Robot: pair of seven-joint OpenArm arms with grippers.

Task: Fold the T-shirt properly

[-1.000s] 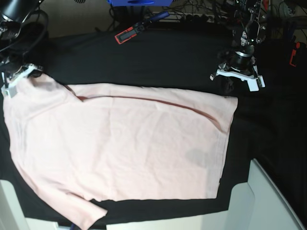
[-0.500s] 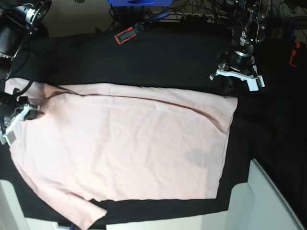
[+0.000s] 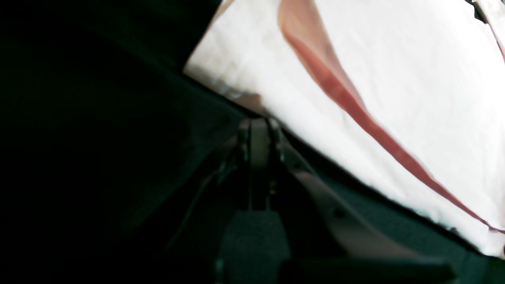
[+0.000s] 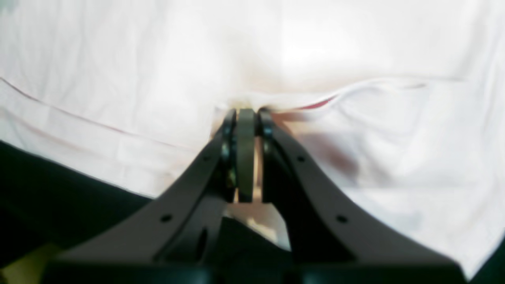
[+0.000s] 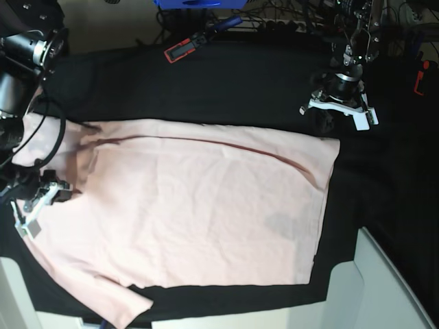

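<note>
Carried inward from the far left corner of the T-shirt (image 5: 199, 205), the right tool (image 5: 42, 195) is now seen over the garment's left part in the base view, and the sleeve fabric that was spread at that corner has been drawn with it, leaving a fresh crease near the shirt's upper left. In the right wrist view the right tool (image 4: 245, 118) is shown pinched tight on a raised edge of pink cloth, so a hold on the T-shirt (image 4: 355, 59) is judged. The step in hand is taken to be the folding-in of the left sleeve side across the body. For the next move, the gripped cloth would need to be laid flat on the shirt's body and let go without the layers beneath being dragged. The garment itself is spread plain side up on the black counter (image 5: 226, 82), its lower left sleeve reaching the counter's near edge. Above the shirt a broad band of bare cloth is left free; a red-and-black clamp (image 5: 184, 48) lies well beyond it. To the right of the shirt, just off its upper right corner, the left tool (image 5: 339, 106) is parked with jaws closed on nothing, the T-shirt (image 3: 394, 79) lying just ahead of it in its wrist view.
</note>
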